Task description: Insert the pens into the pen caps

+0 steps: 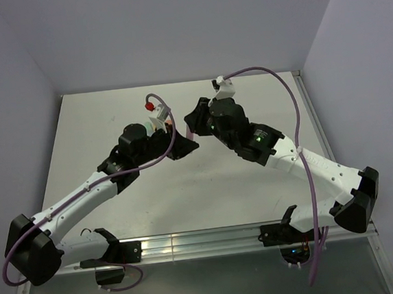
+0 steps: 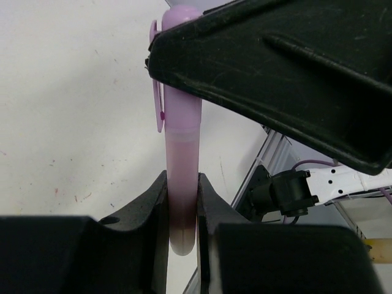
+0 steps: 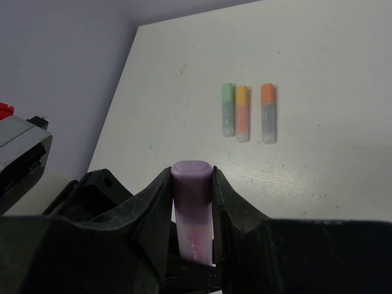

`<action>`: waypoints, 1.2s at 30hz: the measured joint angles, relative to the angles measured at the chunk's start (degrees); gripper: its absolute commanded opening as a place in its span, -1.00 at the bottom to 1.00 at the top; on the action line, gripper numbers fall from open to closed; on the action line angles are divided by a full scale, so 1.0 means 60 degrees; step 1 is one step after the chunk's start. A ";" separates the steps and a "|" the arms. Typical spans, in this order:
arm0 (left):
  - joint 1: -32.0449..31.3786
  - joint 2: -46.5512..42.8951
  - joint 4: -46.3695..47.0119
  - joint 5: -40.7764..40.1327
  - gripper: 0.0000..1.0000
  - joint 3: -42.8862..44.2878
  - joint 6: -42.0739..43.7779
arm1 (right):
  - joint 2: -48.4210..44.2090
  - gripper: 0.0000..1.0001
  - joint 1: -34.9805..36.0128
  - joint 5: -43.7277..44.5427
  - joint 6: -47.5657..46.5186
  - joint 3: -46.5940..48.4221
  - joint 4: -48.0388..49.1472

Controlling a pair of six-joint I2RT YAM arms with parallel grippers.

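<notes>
Spanning the white table (image 1: 208,201) from its near edge, the left arm (image 1: 83,191) and right arm (image 1: 308,161) both reach inward, and their wrists meet above the middle of the surface.

Left gripper (image 2: 182,184): jaws narrow, clamped on the pale lower barrel of the purple pen (image 2: 182,159). The rounded end of the barrel shows between and slightly behind the two fingers. The pen is held off the table.

Right gripper (image 3: 192,177): jaws partly closed and pressed against both sides of the purple cap (image 2: 180,113). In the left wrist view its black body covers most of the cap's upper part, leaving the rounded tip and the clip showing on the left.

Cap and barrel lie in one straight line between the two grippers. The cap sits over the upper end of the barrel, and no gap shows at the join.

Three more pens lie flat on the table beyond the right gripper, parallel to one another. The green marker (image 3: 228,110) is at the left, a yellow marker (image 3: 242,113) lies just beside it, and an orange marker (image 3: 267,113) lies a little apart to the right. Each has its solid coloured end pointing away from the right wrist camera and its pale barrel pointing toward it.
</notes>
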 measured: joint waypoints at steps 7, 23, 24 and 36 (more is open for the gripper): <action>0.0000 -0.0368 -0.0517 -0.0237 -0.99 0.0011 0.0331 | 0.0007 -1.00 0.0262 0.0157 -0.0004 -0.0015 0.0095; 0.0036 -0.0448 -0.0535 -0.0106 -0.99 0.0011 0.0419 | 0.0124 -1.00 0.0532 0.0765 -0.0040 0.0284 -0.0171; 0.0044 -0.0448 -0.0459 -0.0095 -0.99 0.0011 0.0419 | 0.0146 -1.00 0.0532 0.0798 -0.0051 0.0379 -0.0248; 0.0291 -0.0266 0.0299 -0.0160 -0.09 0.0404 0.0346 | 0.0357 -1.00 0.0095 0.0157 -0.0211 0.1672 -0.1326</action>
